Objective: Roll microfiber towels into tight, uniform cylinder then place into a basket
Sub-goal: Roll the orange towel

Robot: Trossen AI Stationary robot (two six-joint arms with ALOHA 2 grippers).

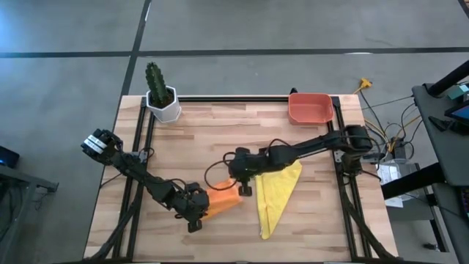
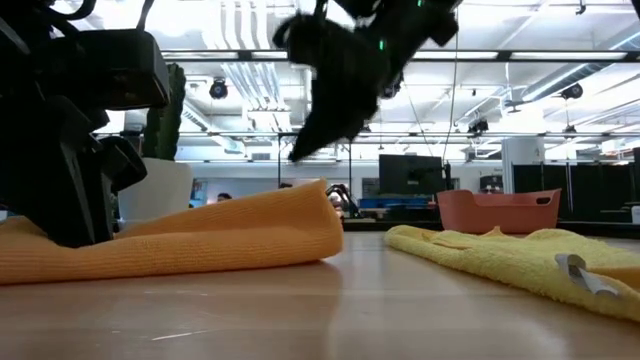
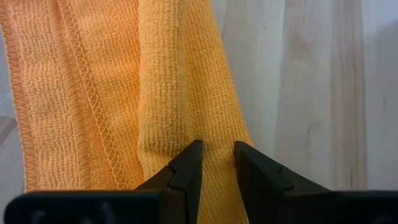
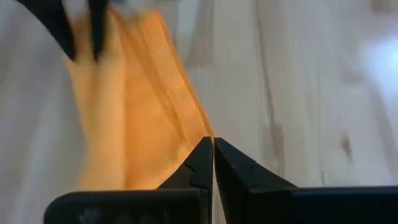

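Note:
The orange towel [image 1: 223, 199] lies partly rolled on the table's near middle, seen in the low view as a low thick bundle [image 2: 230, 235]. My left gripper [image 1: 196, 213] is partly open around its near-left end [image 3: 217, 149]. My right gripper [image 1: 242, 187] is shut and hangs a little above the towel's far-right end [image 2: 300, 150], its fingertips over the towel's edge [image 4: 213, 144] without touching it. The yellow towel [image 1: 277, 194] lies folded and flat just right of the orange one. The salmon-red basket [image 1: 311, 108] stands at the far right edge. My left gripper pinches a raised fold of the orange towel [image 3: 217, 140] between its two fingers, at the towel's near-left end. The fingers slant down from the table's left. The towel rests on the table, slack, with its stitched hem [image 3: 87, 124] lying flat beside the fold.
A white pot with a green cactus [image 1: 163, 99] stands at the far left corner. Black frame rails [image 1: 139, 147] run along the table's left, right and far sides. Bare wood [image 1: 220, 132] lies between the towels and the far edge.

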